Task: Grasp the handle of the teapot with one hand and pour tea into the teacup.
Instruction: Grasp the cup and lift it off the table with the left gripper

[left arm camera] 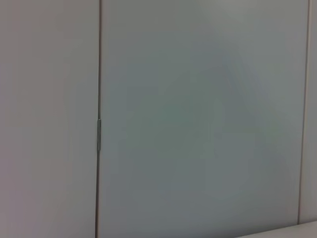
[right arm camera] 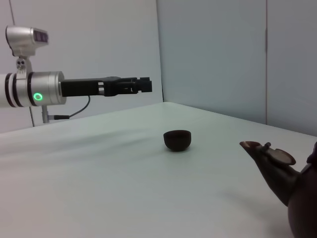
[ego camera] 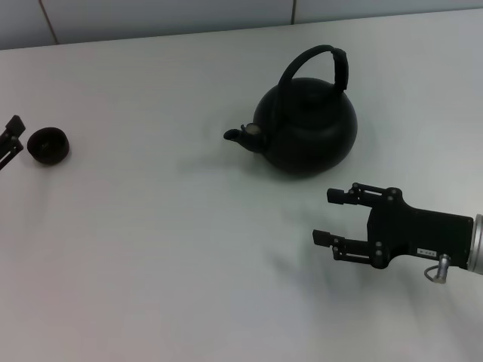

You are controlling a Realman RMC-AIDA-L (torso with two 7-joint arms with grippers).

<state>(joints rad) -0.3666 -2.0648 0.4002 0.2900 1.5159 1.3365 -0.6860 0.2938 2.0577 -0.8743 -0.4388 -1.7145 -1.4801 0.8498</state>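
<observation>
The matte-black teapot [ego camera: 306, 128] stands upright right of centre in the head view, its short spout [ego camera: 238, 136] pointing left. Its arched handle [ego camera: 317, 59] stands up over the lid. The small dark teacup [ego camera: 49, 145] sits far to the left, empty-looking. My right gripper [ego camera: 326, 217] is open and empty, low over the table in front of the teapot, not touching it. My left gripper [ego camera: 10, 139] shows only at the left edge, just beside the teacup. The right wrist view shows the spout [right arm camera: 270, 158], the teacup [right arm camera: 177, 140] and the left gripper [right arm camera: 144, 85] held above the table.
The white table [ego camera: 166, 249] spans the head view, its far edge against a grey panelled wall [ego camera: 166, 19]. The left wrist view shows only wall panels [left arm camera: 198, 124] with a vertical seam.
</observation>
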